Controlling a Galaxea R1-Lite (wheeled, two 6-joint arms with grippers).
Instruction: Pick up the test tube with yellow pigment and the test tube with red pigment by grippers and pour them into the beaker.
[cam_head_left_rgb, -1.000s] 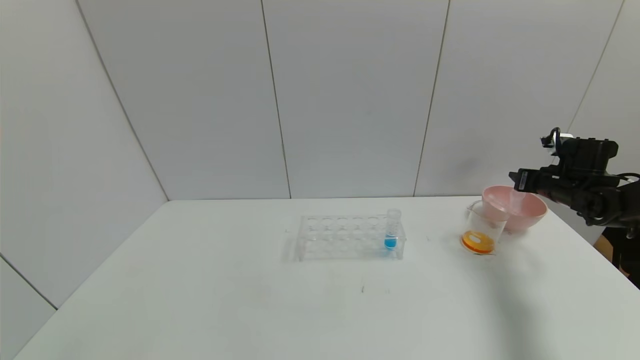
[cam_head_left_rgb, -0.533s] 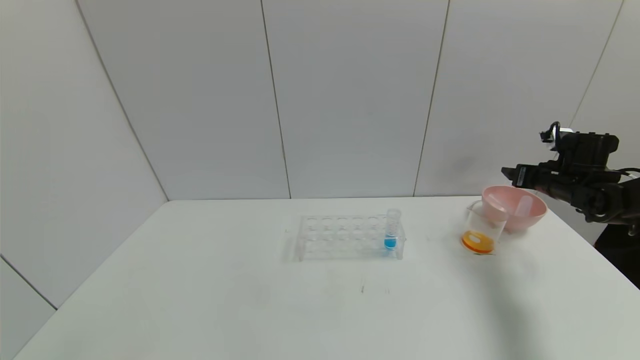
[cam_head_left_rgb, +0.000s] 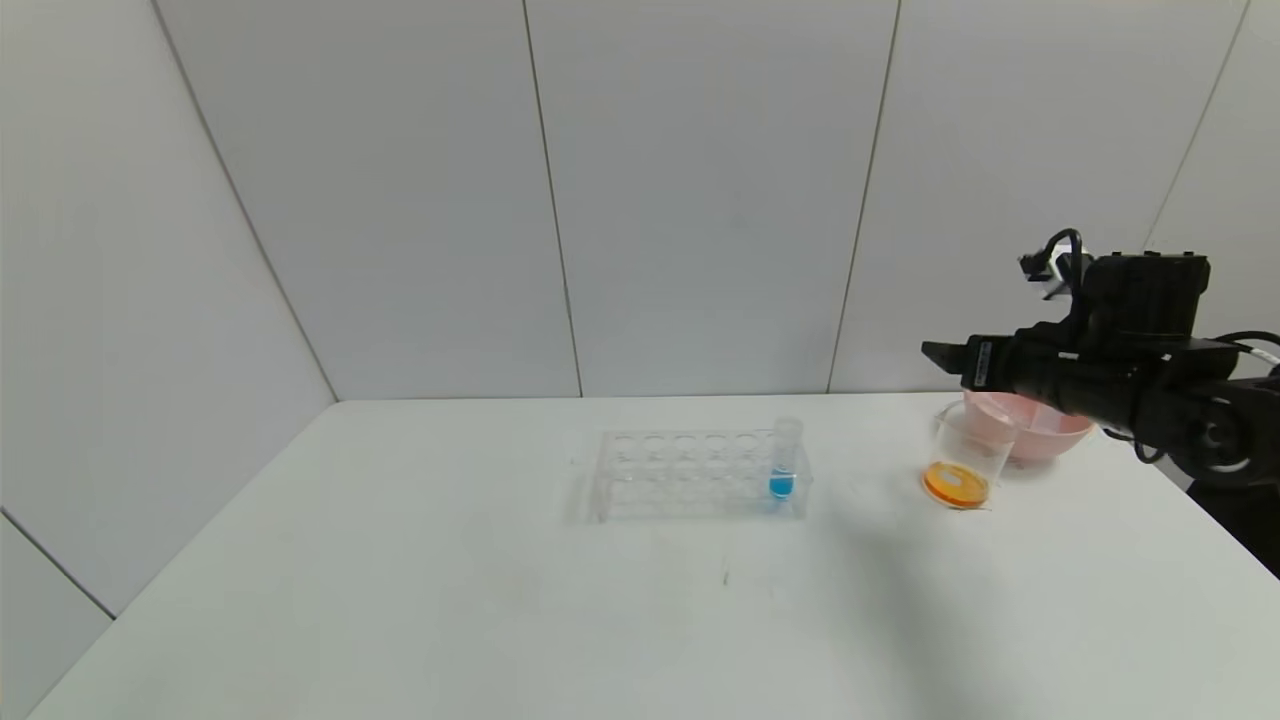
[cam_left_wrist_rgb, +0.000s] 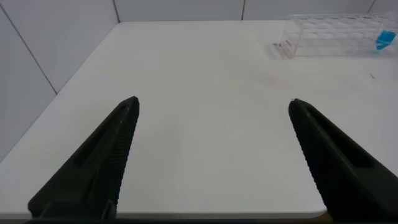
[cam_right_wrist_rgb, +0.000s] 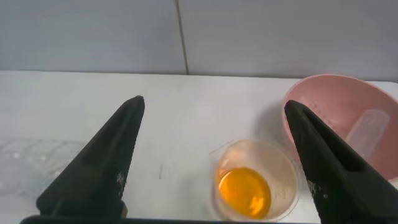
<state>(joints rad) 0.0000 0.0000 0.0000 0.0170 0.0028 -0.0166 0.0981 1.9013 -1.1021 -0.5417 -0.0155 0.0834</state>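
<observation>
Bright, even, diffuse light fills the scene, with only a faint soft shadow on the white table (cam_head_left_rgb: 640, 600) in front of the beaker (cam_head_left_rgb: 965, 462), no hard glare, mild softness over everything, and wall seams leaning outward to either side of the beaker from wide-lens distortion.

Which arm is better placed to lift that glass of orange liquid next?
The right, probably. The right gripper hangs open just above the beaker, by the pink bowl. The left gripper, also open, sits off at the table's left side, with the tube rack beyond it.
</observation>
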